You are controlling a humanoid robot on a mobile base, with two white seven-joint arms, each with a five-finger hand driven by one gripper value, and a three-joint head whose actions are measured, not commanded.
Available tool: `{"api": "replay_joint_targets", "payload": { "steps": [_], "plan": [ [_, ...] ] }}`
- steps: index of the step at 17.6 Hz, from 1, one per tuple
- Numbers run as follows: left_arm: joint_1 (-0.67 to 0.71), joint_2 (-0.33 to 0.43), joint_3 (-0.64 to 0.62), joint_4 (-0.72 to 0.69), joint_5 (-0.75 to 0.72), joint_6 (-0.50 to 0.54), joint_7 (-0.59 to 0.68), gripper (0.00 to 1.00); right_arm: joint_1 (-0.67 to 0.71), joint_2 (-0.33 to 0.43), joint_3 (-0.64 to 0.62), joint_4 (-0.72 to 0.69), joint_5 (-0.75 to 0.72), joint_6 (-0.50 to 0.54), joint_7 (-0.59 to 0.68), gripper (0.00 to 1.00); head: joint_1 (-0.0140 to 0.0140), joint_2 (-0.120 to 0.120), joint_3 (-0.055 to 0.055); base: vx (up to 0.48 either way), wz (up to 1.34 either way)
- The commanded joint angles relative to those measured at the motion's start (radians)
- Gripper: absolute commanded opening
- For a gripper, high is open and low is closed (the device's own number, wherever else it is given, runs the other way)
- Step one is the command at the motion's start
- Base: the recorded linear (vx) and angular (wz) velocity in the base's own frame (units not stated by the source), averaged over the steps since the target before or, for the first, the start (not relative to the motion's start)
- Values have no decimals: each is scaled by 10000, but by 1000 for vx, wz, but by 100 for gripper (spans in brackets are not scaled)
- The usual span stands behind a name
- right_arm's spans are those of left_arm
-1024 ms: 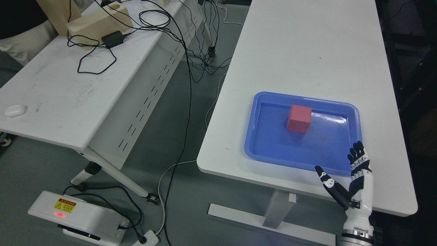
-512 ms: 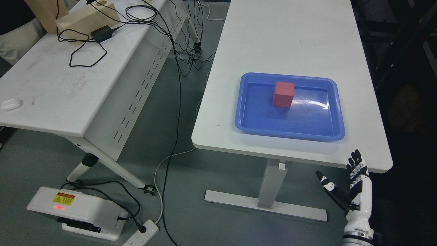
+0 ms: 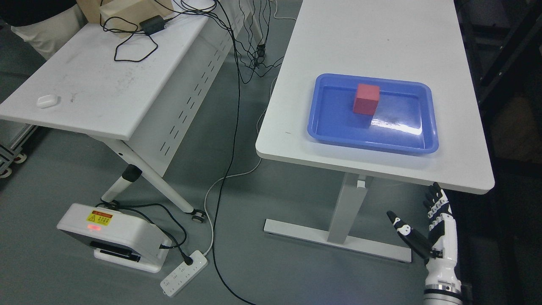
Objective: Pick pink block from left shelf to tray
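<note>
Head view, left to right: a white floor unit [image 3: 114, 237] carrying a yellow warning sticker [image 3: 99, 217], its print too small to read, sits by a power strip [image 3: 184, 272] well left of the white table [image 3: 381, 42] where the pink block [image 3: 366, 99] stands upright inside the blue tray [image 3: 427, 123], toward its far rim. Below the table's near right corner, the right hand [image 3: 430, 237] hangs with fingers straight, thumb spread, holding nothing; the block, a cube with no long axis, lies up and left of it, and no left hand shows.
</note>
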Motion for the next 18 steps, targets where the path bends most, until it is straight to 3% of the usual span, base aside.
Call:
{"api": "replay_joint_targets", "payload": {
  "steps": [1,18],
  "plan": [
    [0,175,0,-175,77,8,2,100,-85,-175,-17,19,-8,-52,30,100,0,0,0,-141,3],
    [0,175,0,-175,77,8,2,100,-207,-175,-1,19,-8,9,276,100,0,0,0,-60,-4]
  ]
}}
